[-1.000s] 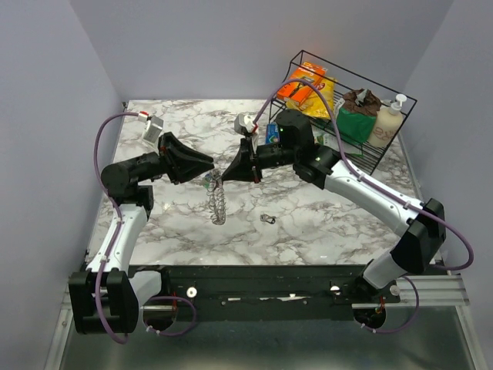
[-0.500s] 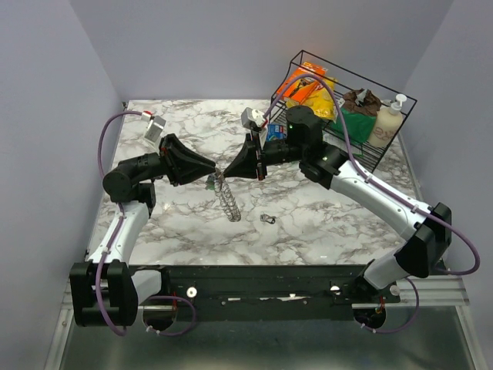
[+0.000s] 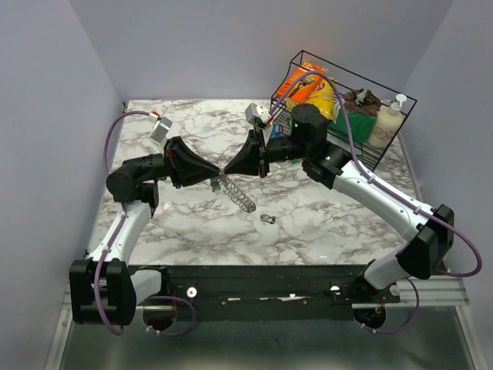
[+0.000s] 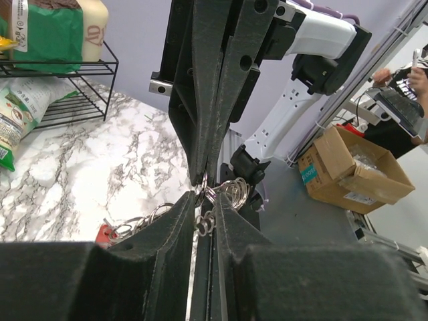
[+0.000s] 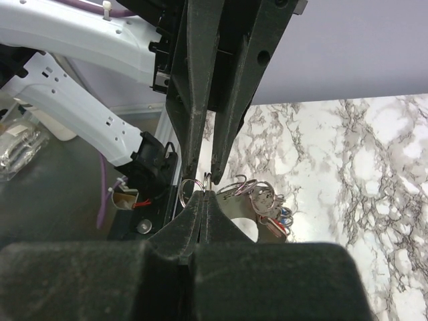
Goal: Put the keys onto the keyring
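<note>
This is a robotics lab. A left arm (image 3: 123, 223) and a right arm (image 3: 370, 193), both trailing purple cables (image 3: 104, 146), are bolted to a black rail (image 3: 254, 281) on an aluminium frame (image 3: 431, 289). They stand at a marble-print table (image 3: 323, 223) boxed in by plain lavender walls (image 3: 231, 46). A wire rack (image 3: 358, 75) holds groceries. Beyond the table, the left wrist view shows a grey floor (image 4: 294, 221), cardboard boxes (image 4: 354, 170) and a person (image 4: 421, 77) at a cluttered bench.

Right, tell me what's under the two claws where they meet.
The keyring, strung with keys, dangles from the right claw beside the left claw, above the marble table. A loose key lies on the table nearby. Their tips cover the pinched spot.
</note>
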You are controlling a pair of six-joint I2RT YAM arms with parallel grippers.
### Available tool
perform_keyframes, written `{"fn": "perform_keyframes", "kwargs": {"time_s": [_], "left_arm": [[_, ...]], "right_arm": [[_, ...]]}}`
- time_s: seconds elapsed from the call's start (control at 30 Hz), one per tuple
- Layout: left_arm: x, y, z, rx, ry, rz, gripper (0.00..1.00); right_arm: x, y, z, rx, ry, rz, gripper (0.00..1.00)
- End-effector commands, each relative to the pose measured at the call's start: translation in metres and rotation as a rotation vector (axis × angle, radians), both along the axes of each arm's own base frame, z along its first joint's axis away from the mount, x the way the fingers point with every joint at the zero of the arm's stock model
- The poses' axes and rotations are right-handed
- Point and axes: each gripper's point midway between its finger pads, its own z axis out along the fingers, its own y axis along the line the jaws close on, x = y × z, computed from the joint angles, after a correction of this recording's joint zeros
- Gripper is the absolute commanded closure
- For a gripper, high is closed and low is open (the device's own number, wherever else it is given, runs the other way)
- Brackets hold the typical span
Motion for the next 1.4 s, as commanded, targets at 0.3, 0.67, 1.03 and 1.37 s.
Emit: {"fn": "perform_keyframes", "kwargs": {"time_s": [0.3,0.67,1.03,1.37], "left_arm": [[-0.001,-0.004,0.002,0.005,-0.109,-0.024,0.77],[-0.004,-0.008,0.006,0.006,-0.118,-0.049,0.78],[-0.007,-0.01,0.016,0.016,-0.122,-0.06,1.0],[0.018,-0.008,0.005,0.202,-0.206,0.083,1.0]], "right_arm": [[-0.011,-0.005,0.022,0.06,-0.039,0.046,0.99],[-0.008,-0.002,0.018,0.053,-0.027,0.036,0.99],[-0.001,-0.001,0.012,0.037,-0.001,-0.006,0.89],[0.005,-0.004,0.011,0.004,0.006,-0.05,0.65]]}}
